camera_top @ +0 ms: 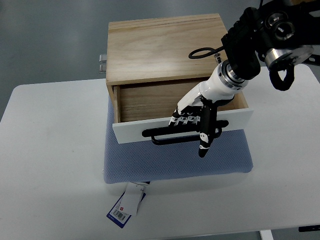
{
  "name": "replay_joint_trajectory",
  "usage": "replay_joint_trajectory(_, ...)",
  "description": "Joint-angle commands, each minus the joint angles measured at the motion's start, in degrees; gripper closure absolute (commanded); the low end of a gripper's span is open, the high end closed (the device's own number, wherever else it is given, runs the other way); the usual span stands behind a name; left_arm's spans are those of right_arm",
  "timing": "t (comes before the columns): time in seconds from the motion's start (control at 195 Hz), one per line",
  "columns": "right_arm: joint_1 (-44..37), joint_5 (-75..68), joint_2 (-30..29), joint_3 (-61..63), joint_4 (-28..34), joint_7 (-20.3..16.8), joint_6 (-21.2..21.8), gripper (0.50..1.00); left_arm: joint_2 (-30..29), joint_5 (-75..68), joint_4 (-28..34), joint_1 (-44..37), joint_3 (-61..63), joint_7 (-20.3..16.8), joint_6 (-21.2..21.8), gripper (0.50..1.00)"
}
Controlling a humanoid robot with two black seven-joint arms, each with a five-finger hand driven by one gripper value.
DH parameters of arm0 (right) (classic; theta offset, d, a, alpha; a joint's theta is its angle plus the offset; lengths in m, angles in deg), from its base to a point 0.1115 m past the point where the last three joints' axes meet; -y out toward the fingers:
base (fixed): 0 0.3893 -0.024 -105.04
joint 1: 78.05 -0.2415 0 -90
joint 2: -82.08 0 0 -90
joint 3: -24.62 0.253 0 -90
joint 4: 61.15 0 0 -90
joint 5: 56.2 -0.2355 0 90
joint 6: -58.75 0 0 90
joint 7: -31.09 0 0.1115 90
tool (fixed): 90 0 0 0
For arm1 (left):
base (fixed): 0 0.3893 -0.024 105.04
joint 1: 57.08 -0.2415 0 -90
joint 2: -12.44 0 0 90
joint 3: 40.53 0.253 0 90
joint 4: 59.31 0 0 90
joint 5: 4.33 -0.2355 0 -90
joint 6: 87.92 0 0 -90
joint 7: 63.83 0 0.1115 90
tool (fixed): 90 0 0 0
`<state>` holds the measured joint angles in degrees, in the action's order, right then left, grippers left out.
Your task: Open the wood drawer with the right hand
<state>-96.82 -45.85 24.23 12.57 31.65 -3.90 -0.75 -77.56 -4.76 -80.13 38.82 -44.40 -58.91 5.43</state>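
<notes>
A light wood box [165, 47] holds one drawer [150, 102] with a white front [135, 132] and a black bar handle [165, 135]. The drawer stands pulled partway out, and its wooden inside shows bare. My right hand [192, 122] comes in from the upper right, over the drawer. Its fingers [186, 119] are spread open over the top edge of the white front and the handle. One finger [204, 142] points straight down past the handle. The left arm is out of view.
The box stands on a blue-grey cushion pad [175, 162] on a white table [50, 165]. A white and blue tag [126, 205] hangs from the pad's front left corner. A metal fitting [102, 62] sticks out at the box's back left.
</notes>
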Motion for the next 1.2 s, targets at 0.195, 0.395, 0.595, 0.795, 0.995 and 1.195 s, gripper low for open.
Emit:
replay_joint_trajectory(0.195, -3.29, -0.34, 11.52, 18.29, -6.84, 0.0, -0.09, 0.56, 0.0, -0.01, 0.0, 0.0, 0.0, 0.0, -0.01, 0.5)
replay_joint_trajectory(0.395, 4.36, 0.01, 13.63, 26.91, -22.31, 0.0, -0.44, 0.558, 0.0, -0.01, -0.09, 0.0, 0.0, 0.0, -0.01, 0.5)
replay_joint_trajectory(0.595, 27.02, -0.78, 10.21, 47.38, -46.56, 12.84, -9.49, 0.558, 0.0, -0.1, -0.18, 0.0, 0.0, 0.09, 0.08, 0.5)
replay_joint_trajectory(0.795, 47.69, -3.59, 0.89, 65.76, -50.44, 30.08, -16.44, 0.56, 0.0, -0.18, -0.36, 0.0, 0.18, 0.09, 0.52, 0.5)
replay_joint_trajectory(0.995, 57.09, -8.42, -10.8, 80.7, -56.15, 37.11, -16.62, 0.558, 0.0, -0.1, -0.09, 0.0, 0.18, 0.09, 0.78, 0.5)
replay_joint_trajectory(1.195, 62.28, -8.6, -17.92, 89.84, -60.1, 39.3, -15.83, 0.558, 0.0, -0.1, -0.18, 0.0, 0.18, 0.09, 0.78, 0.5)
